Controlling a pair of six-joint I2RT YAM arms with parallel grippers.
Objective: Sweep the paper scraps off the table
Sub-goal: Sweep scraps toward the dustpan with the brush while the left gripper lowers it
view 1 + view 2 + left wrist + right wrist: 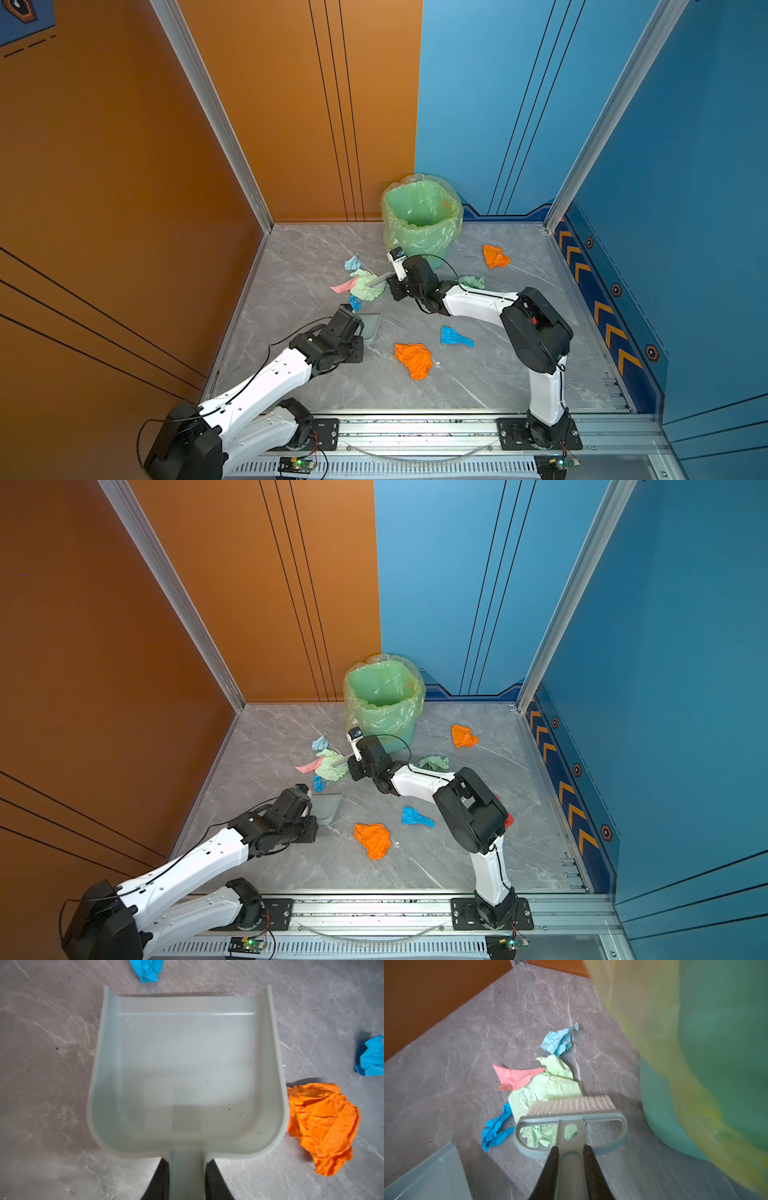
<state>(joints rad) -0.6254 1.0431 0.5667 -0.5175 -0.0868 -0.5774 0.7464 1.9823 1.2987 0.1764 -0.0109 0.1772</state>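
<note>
My left gripper [187,1160] is shut on the handle of a pale grey-green dustpan [187,1064], which lies empty on the table [498,374]. My right gripper [570,1147] is shut on the handle of a white-bristled brush [571,1109]. Its bristles rest on a pale green paper scrap [550,1084] in a cluster with a pink one [515,1078], a light blue one [558,1041] and a bright blue one [496,1126]. This cluster lies just beyond the dustpan's mouth [371,328]. A large orange scrap [413,359] and a bright blue scrap [456,336] lie right of the pan.
A bin with a translucent green liner [422,216] stands at the back, close beside the brush. Another orange scrap [495,256] lies at the back right and a pale green one [472,282] behind my right forearm. A red scrap [508,818] peeks out behind the right elbow.
</note>
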